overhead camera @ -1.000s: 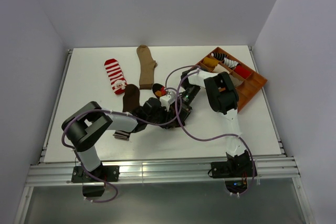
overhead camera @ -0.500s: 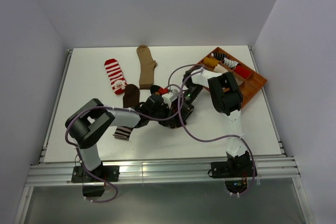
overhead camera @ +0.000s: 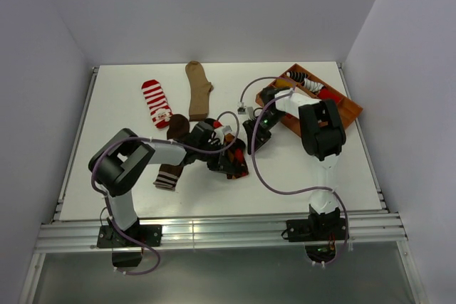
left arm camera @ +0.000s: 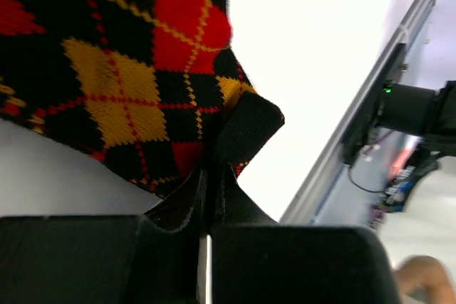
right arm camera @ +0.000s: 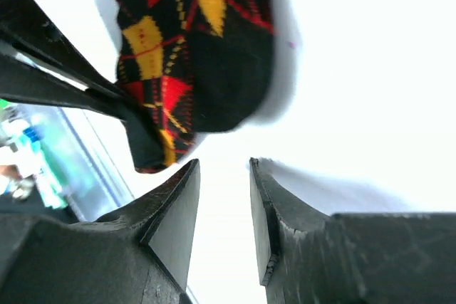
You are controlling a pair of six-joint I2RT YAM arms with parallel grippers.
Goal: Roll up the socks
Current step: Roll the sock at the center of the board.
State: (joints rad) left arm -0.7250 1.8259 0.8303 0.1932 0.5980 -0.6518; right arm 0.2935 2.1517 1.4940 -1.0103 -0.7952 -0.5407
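The argyle sock (left arm camera: 128,69), on the worktop (overhead camera: 114,119), is pinched at its edge by the closed left tool (left arm camera: 211,176). The right tool (right arm camera: 222,169) is held part-open and empty. The striped sock (overhead camera: 155,103), tan sock (overhead camera: 197,90) and brown sock (overhead camera: 176,127) are found unrolled.

Looking like a robotics lab test cell, not a home. White counter (overhead camera: 356,169) is sitting boxed in by plain white walls (overhead camera: 214,5). Aluminium extrusion rails (overhead camera: 228,231) are running along the near edge, with left arm (overhead camera: 125,169) and right arm (overhead camera: 320,129) standing bolted there. Purple cables (overhead camera: 285,190) are looping loose over both arms. A green status LED (left arm camera: 388,90) is glowing on hardware past the counter edge.
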